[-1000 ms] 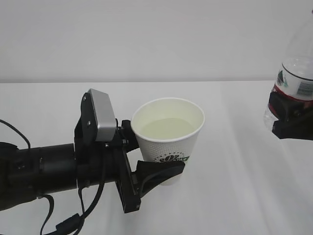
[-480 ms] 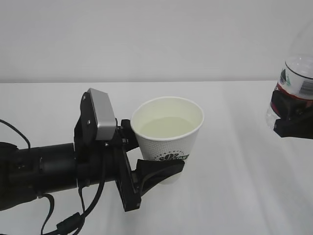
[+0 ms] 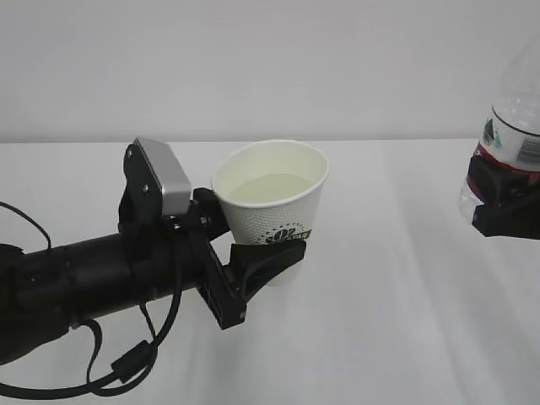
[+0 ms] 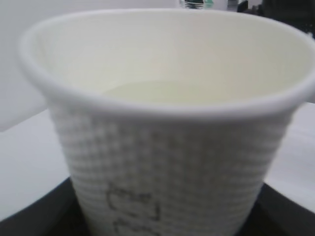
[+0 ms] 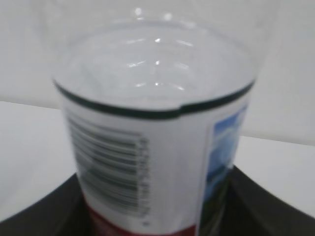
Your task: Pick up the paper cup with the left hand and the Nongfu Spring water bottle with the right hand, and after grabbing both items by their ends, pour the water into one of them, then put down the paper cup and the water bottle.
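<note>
Gripped low in the black left hand (image 3: pixel 253 253), small white paper cup (image 3: pixel 272 211) (water-filled); black right hand (image 3: pixel 504 207) clamping clear ribbed bottle (image 3: pixel 509 135). Best lowered level, slowly.

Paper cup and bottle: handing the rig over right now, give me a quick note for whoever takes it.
Left end effector: shut on the paper cup, held upright above the table.
Right end effector: shut on the Nongfu Spring water bottle at the right edge of the exterior view, upright, well apart from the cup.
Done: both picked up; water is in the cup, and some remains in the bottle.
Left: set the cup and the bottle down, then release.
</note>
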